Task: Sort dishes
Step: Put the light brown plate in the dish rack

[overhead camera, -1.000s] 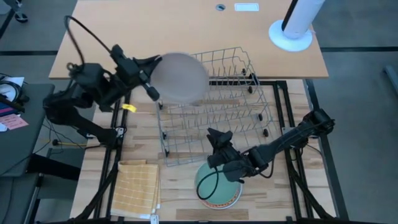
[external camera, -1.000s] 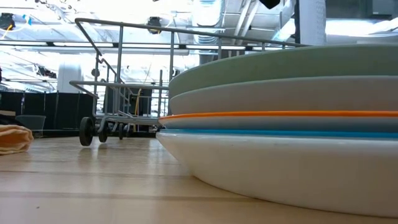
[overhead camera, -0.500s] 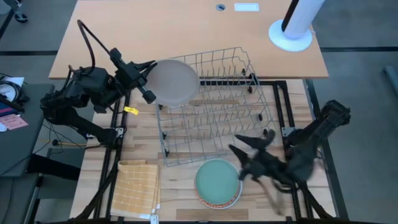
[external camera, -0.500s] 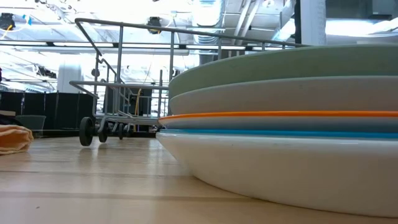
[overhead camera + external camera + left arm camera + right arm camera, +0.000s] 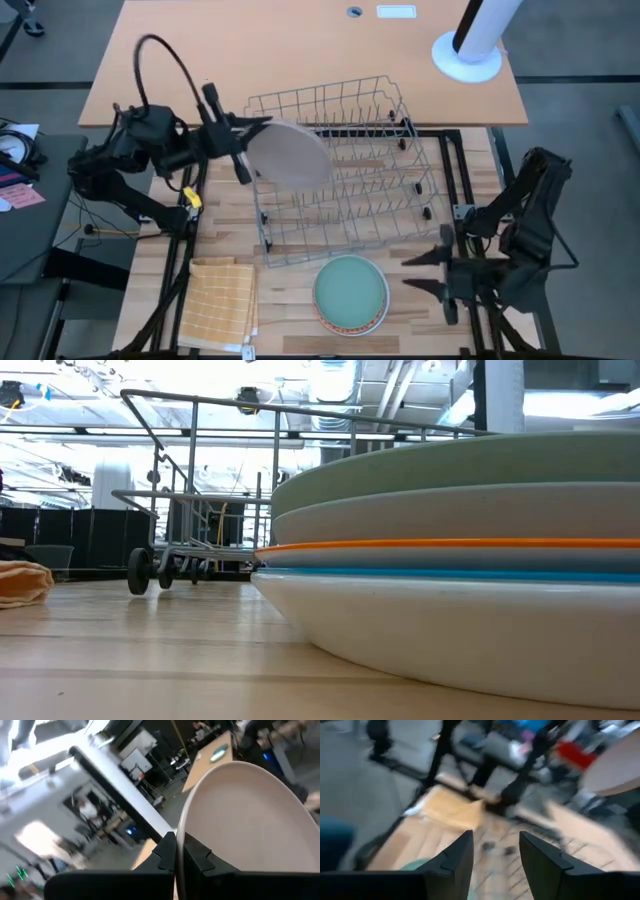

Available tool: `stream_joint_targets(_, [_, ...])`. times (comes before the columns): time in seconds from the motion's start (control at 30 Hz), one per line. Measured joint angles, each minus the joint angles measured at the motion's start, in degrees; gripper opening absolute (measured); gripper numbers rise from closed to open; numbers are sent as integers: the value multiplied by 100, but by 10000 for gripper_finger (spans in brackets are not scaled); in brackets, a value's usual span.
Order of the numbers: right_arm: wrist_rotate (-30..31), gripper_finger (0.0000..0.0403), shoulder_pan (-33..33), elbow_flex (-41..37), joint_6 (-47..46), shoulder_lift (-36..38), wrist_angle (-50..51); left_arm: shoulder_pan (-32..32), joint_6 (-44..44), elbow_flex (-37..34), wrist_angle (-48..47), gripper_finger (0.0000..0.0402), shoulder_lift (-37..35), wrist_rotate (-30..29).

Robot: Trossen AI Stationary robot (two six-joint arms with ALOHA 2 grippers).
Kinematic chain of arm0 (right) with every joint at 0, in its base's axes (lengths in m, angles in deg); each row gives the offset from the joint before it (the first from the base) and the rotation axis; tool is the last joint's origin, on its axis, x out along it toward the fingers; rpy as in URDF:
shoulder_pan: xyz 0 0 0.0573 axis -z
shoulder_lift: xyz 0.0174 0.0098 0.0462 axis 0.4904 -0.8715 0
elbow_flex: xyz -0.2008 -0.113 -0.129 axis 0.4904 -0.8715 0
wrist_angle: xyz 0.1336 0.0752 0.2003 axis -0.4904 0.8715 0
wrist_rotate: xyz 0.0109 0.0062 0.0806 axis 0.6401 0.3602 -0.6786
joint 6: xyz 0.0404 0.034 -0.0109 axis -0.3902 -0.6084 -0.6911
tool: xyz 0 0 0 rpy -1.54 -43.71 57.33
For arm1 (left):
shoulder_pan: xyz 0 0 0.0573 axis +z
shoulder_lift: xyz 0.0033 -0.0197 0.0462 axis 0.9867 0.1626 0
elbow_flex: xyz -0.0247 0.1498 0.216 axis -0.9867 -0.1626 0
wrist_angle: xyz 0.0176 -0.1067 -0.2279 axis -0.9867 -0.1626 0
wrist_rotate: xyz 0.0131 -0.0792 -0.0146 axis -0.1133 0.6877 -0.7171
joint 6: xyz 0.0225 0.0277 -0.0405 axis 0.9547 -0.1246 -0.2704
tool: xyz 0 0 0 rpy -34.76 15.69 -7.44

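A stack of round dishes sits on the table near its front edge, the pale teal-green one on top. Under it lie a beige-grey, an orange-rimmed, a blue-rimmed and a white one. My left gripper is shut on another beige-grey plate, which is tilted over the left end of the grey wire rack. My right gripper stands open to the right of the stack, pointing at it, with nothing between its fingers. My left gripper pinches the beige-grey plate's rim between its two fingers, one finger on each face. It comes at the plate's left edge from the table's left side. The plate is lifted off the table and tilted, over the rack's left end.
A square yellow checked cloth lies at the front left. The white base of a stand sits at the far right. Dark frame rails run along both sides of the wooden work surface.
My right gripper has drawn back from over the stack toward the table's right edge. My left gripper has carried the beige-grey plate a little toward the near edge, over the rack's left end, and has tipped it more on edge.
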Motion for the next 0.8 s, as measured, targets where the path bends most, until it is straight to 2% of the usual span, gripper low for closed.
stream_joint_targets(0.13, [-190, 155, 122, 0, -548, 37, 616, -2, 831, -1, 120, 0, 145, 199])
stream_joint_targets(0.27, [-171, 153, 226, 0, -888, 94, 981, 0, 1628, -1, 140, 0, 247, 775])
stream_joint_targets(0.37, [-172, 152, 295, 0, -1137, 130, 1245, 0, 2382, -4, 124, 0, 286, 1425])
stream_joint_targets(0.47, [-160, 152, 316, 0, -1318, 140, 1462, 0, 2803, -5, 264, 0, 311, 2332])
stream_joint_targets(0.6, [-160, 152, 314, 0, -1343, 135, 1525, 16, 2739, -3, 524, 0, 304, 3833])
stream_joint_targets(0.8, [-160, 152, 316, 0, -1343, 134, 1527, 242, 2599, -3, 530, 0, 283, 6581])
